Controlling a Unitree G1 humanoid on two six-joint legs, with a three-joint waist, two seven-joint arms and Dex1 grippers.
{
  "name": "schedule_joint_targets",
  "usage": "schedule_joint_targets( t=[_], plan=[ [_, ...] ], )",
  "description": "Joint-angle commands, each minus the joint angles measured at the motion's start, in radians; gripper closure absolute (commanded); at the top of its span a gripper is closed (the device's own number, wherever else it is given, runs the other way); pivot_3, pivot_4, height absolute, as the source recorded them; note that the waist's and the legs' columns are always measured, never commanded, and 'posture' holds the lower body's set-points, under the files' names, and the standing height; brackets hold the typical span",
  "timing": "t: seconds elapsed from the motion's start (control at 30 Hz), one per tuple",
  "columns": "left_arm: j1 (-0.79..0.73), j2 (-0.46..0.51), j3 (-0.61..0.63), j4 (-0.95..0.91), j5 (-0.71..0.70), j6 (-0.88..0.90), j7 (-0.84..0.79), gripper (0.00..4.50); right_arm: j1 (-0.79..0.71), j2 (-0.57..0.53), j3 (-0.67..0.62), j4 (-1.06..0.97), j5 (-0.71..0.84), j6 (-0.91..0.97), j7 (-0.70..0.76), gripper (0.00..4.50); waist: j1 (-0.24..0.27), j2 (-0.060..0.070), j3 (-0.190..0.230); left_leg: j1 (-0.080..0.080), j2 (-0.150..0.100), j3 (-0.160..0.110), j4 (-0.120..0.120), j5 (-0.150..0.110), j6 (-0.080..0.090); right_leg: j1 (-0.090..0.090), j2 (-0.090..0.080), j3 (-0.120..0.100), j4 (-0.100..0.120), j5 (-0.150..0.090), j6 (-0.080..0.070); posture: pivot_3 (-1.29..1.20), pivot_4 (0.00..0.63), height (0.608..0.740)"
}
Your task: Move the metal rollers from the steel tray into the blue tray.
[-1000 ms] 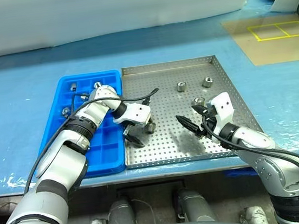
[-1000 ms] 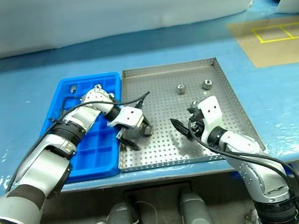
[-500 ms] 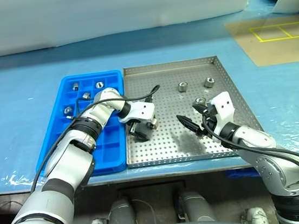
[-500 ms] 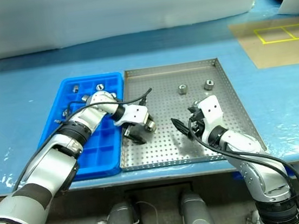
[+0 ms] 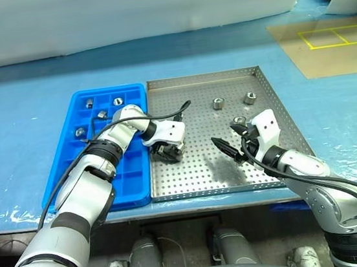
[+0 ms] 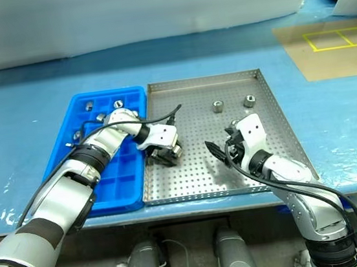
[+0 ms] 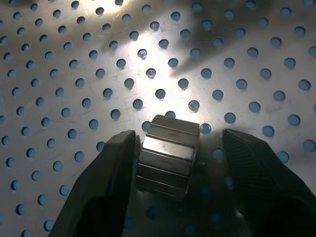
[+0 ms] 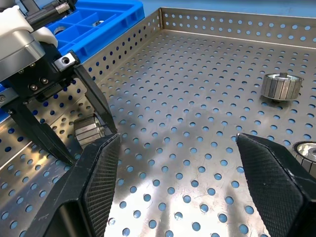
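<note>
The steel tray holds several metal rollers; three lie at its far right. Another roller lies on its side near the tray's left part, and my left gripper straddles it, pointing down. One of its fingers touches the roller and the other stands a little apart from it, so the jaws are partly closed. My right gripper hovers partly open over the tray's right half, holding nothing. The blue tray lies left of the steel tray with several rollers in its far compartments.
Both trays sit on a blue-covered table whose front edge is just below them. A brown board with yellow lines lies at the far right. A white wall closes the back. The steel tray's perforated floor is bare between the grippers.
The left gripper's fingers have narrowed from wide open to close around the roller. The right arm has stayed still.
</note>
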Motion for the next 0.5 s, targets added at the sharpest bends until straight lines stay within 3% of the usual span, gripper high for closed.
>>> schedule_joint_targets(
  t=[0.03, 0.13, 0.23, 0.5],
  plan=[
    [0.018, 0.011, -0.005, 0.006, 0.034, 0.028, 0.01, 2.43, -0.007, -0.005, -0.006, -0.037, 0.001, -0.019, 0.003, 0.65, 0.0, 0.0, 0.0, 0.0, 0.0, 0.0, 0.0, 0.0, 0.0, 0.0, 0.0, 0.0, 0.0, 0.0, 0.0, -0.5, 0.15, 0.74],
    [0.026, 0.017, -0.001, -0.006, 0.016, -0.012, -0.033, 2.43, -0.009, -0.007, -0.004, -0.037, 0.0, -0.019, 0.005, 0.65, 0.0, 0.0, 0.0, 0.0, 0.0, 0.0, 0.0, 0.0, 0.0, 0.0, 0.0, 0.001, 0.0, 0.0, 0.0, -0.5, 0.15, 0.74],
    [0.026, 0.015, 0.009, -0.006, 0.019, 0.001, -0.012, 3.17, -0.016, -0.008, -0.005, -0.033, 0.001, -0.018, 0.008, 0.65, -0.002, 0.0, 0.0, 0.001, 0.0, 0.0, -0.001, 0.0, 0.0, -0.001, 0.0, 0.002, 0.0, 0.0, 0.0, -0.49, 0.15, 0.74],
    [0.026, 0.031, 0.103, -0.102, -0.154, 0.017, -0.203, 3.17, -0.045, -0.027, 0.006, -0.051, 0.048, 0.009, 0.067, 0.65, -0.001, -0.001, 0.001, -0.001, 0.0, 0.001, -0.004, 0.0, 0.0, -0.006, 0.0, 0.005, 0.0, 0.0, 0.0, -0.46, 0.15, 0.74]
  ],
)
